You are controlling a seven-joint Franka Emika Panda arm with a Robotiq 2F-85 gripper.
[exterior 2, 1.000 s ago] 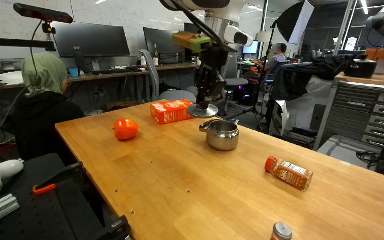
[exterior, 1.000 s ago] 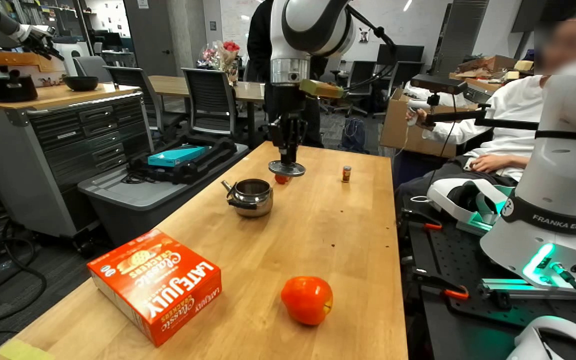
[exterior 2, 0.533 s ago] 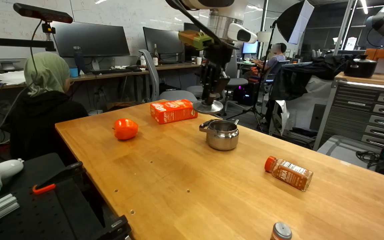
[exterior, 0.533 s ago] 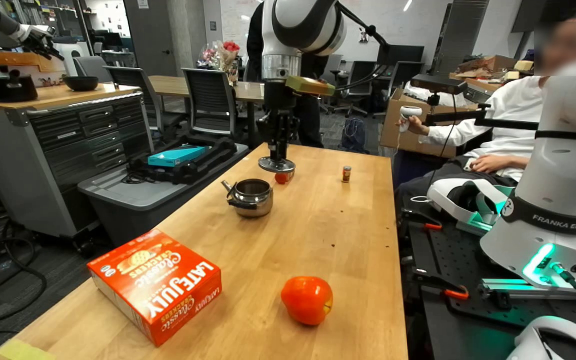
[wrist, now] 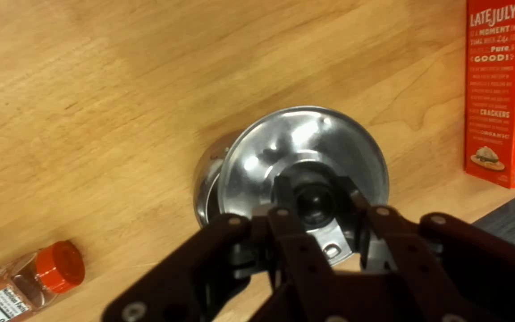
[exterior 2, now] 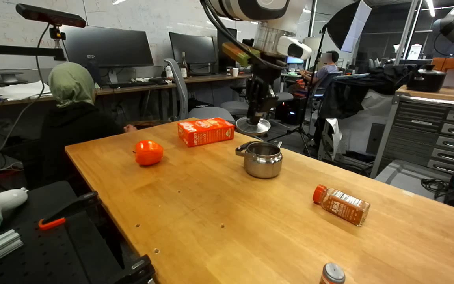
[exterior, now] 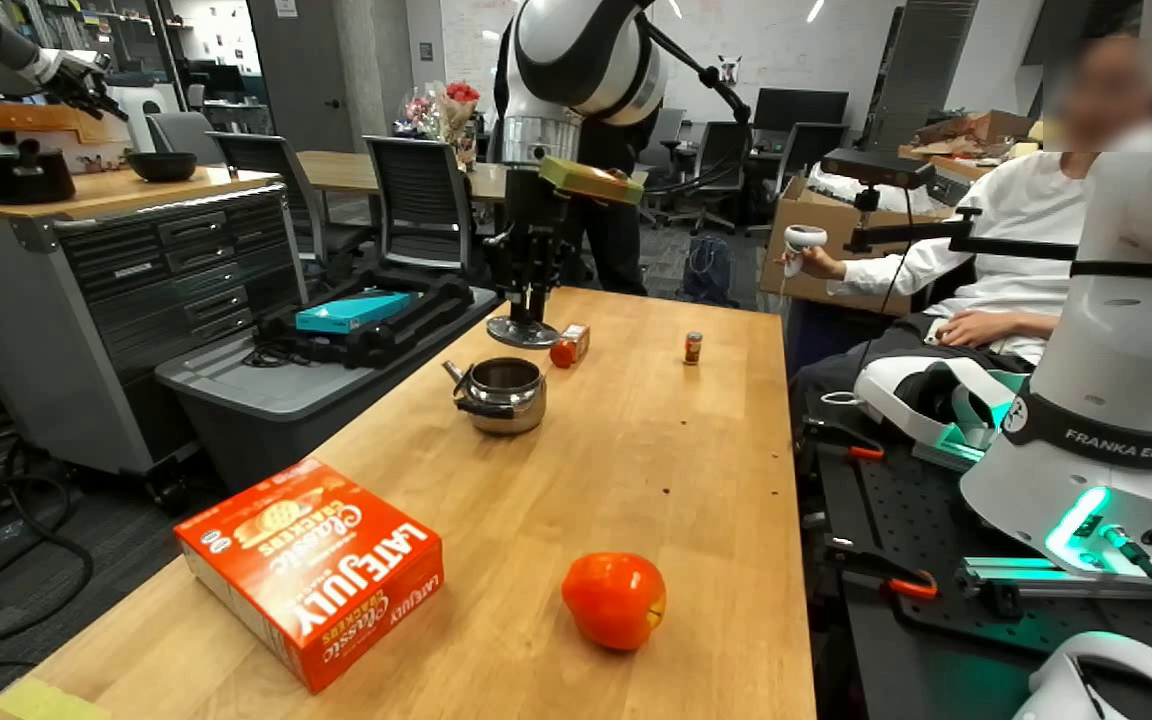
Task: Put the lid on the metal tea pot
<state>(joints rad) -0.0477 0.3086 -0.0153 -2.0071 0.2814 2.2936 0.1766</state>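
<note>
Beneath the Robotiq gripper [exterior 2: 255, 118], the metal lid [exterior 2: 253, 128] hangs with its dark knob [wrist: 315, 205] pinched between the fingers, above and apart from the steel tea pot [exterior 2: 263, 163], mostly hiding it in the wrist view.

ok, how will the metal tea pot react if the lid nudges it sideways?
Probably stiff: the metal tea pot looks like shiny, rigid metal. It would likely slide before tipping, being squat and upright on the table. It may also be slippery to push, given how polished it looks.
</note>
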